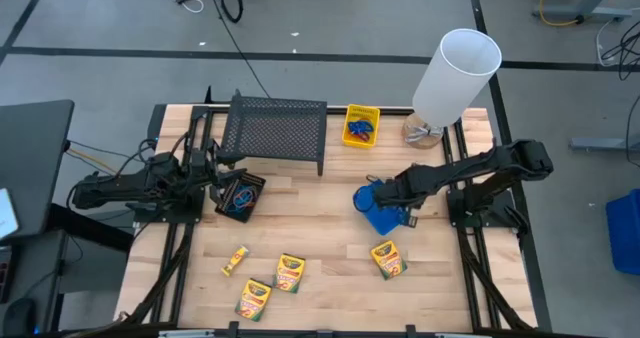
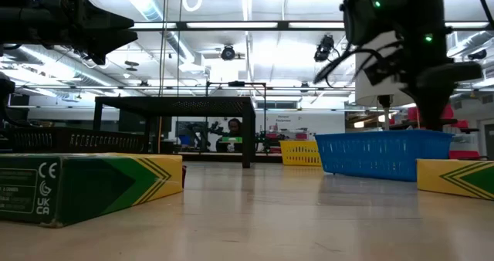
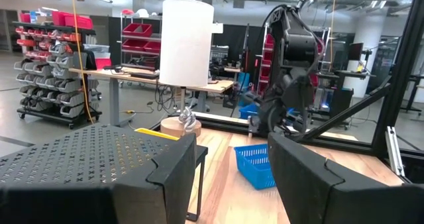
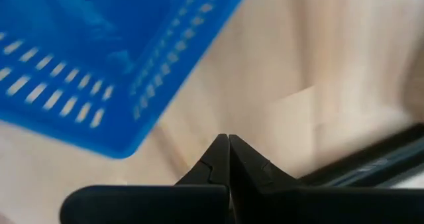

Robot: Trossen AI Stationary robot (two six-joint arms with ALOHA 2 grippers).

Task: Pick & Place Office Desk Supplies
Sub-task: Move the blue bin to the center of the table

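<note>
The blue bin [image 1: 374, 210] stands right of the table's middle; the low view shows its blue bin wall [image 2: 382, 153]. My right gripper [image 4: 228, 139] is shut and points steeply down beside the bin's right side, over bare wood, touching nothing. The yellow bin [image 1: 361, 125] holds blue loops at the far edge. A black bin [image 1: 240, 196] with loops sits by my left gripper [image 3: 228, 154]. That gripper is open and level at the table's left. Several crayon boxes [image 1: 290, 273] lie flat near the front edge, and another crayon box [image 1: 388, 259] lies in front of the blue bin.
A black wire-mesh rack [image 1: 275, 128] stands at the far left of centre. A tall white cylinder [image 1: 455, 73] on a wooden base rises at the far right corner. Bare wood lies between the rack and the crayon boxes.
</note>
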